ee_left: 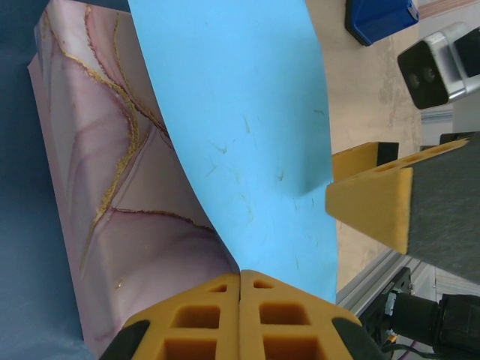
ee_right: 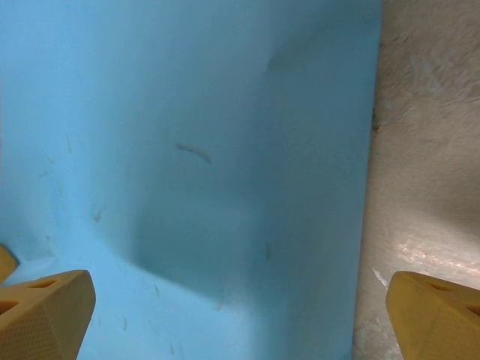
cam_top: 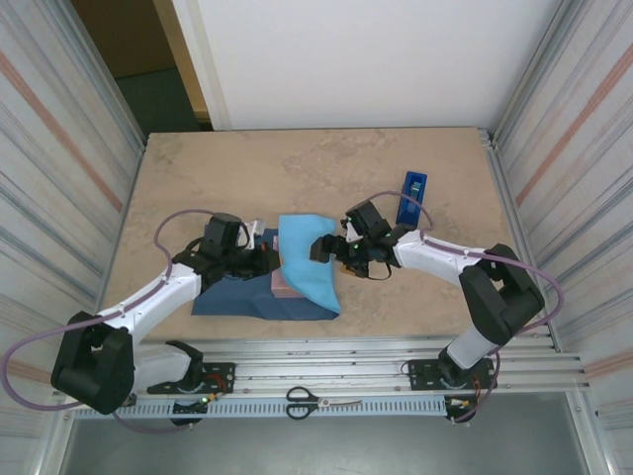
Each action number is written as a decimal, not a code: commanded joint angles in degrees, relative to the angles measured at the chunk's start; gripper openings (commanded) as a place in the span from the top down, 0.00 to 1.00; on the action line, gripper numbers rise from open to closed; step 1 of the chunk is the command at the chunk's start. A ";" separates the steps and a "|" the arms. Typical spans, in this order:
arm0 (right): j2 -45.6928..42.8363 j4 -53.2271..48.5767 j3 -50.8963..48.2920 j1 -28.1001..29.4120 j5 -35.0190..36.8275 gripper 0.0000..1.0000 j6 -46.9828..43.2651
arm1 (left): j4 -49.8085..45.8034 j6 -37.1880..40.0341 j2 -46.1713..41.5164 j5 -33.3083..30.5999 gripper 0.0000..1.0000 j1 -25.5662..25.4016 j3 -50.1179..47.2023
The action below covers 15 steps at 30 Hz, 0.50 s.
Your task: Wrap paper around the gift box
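A small, squat gift box, pink-and-white marbled with thin gold veins and a smooth, faintly glossy skin, sits near the front middle of a beige, stone-patterned table. It rests on a large thin sheet of paper whose dark navy face faces up from the tabletop. One flap is turned up so that its matte sky-blue face shows, and it arches over the box in a soft curve, marked by a few faint scuffs and dents.

The left gripper has its yellow, honeycomb-moulded pads pressed together. The flap's edge runs straight into the seam between them, so it appears to pinch the paper just beside the box's side wall.

The right gripper stands spread wide over the flap from the other side. In its wrist view its two blunt yellow wedge fingertips sit at the two lower corners, with the sky-blue sheet and a strip of bare table between them.

A narrow dark-blue plastic tape dispenser stands on the table behind the right arm, well apart from the paper. Black-handled scissors lie on the metal rail at the near edge.
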 commanded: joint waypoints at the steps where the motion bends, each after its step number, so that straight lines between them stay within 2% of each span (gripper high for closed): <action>1: 2.14 -2.38 1.78 0.86 -0.44 0.02 0.55 | -1.12 1.68 -0.62 -1.25 1.00 0.43 -1.15; 10: 4.32 -5.71 1.75 2.58 4.48 0.02 1.67 | -2.50 2.73 0.00 -1.95 1.00 0.45 -0.66; 11: 4.51 -5.91 1.22 3.02 5.65 0.02 2.09 | -4.18 3.07 -0.33 -3.04 0.76 0.54 0.77; 12: 4.74 -6.10 1.04 3.24 5.90 0.02 2.14 | -5.63 3.35 -0.76 -4.16 0.68 0.58 1.96; 13: 4.73 -6.38 1.02 3.42 6.53 0.02 2.22 | -6.56 3.40 -1.01 -5.14 0.55 0.74 2.71; 14: 4.72 -6.77 1.00 3.55 6.91 0.02 2.15 | -7.53 3.05 -1.13 -6.96 0.38 0.89 3.27; 15: 4.72 -6.96 0.95 3.62 7.13 0.02 1.98 | -8.22 2.79 -0.99 -8.24 0.27 1.10 3.73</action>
